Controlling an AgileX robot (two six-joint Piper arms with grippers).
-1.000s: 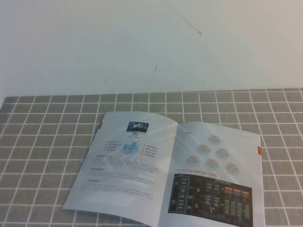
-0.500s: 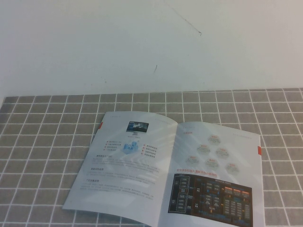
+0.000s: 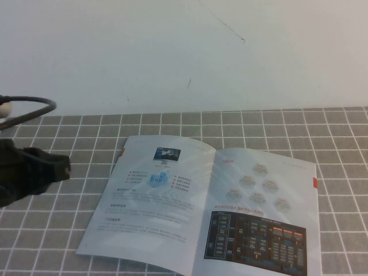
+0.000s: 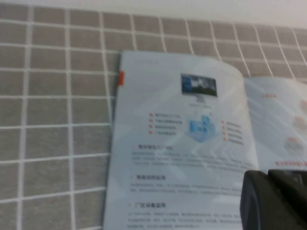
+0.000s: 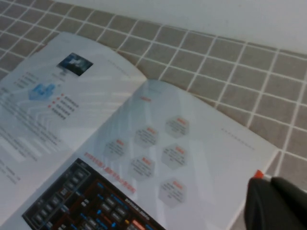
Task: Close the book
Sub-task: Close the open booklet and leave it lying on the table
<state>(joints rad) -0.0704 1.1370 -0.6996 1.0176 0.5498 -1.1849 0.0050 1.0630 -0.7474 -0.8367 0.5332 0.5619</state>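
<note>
An open book (image 3: pixel 207 201) lies flat on the grey tiled cloth, its spine running away from me. Its left page (image 4: pixel 182 143) carries text and a small screen picture; its right page (image 5: pixel 120 143) has hexagon graphics above a dark chart. My left gripper (image 3: pixel 64 169) hovers at the left edge of the high view, left of the book and apart from it. In the left wrist view the left gripper (image 4: pixel 267 175) is shut and holds nothing. My right gripper (image 5: pixel 268 184), outside the high view, is shut beside the red tab (image 5: pixel 258 174) on the right page's outer edge.
The grey tiled cloth (image 3: pixel 57 132) ends at a white wall (image 3: pixel 172 57) behind the book. A black cable (image 3: pixel 29 109) loops above the left arm. The book's near edge runs off the bottom of the high view.
My left arm has come into the high view from the left edge; before it was out of sight. The book has not moved.
</note>
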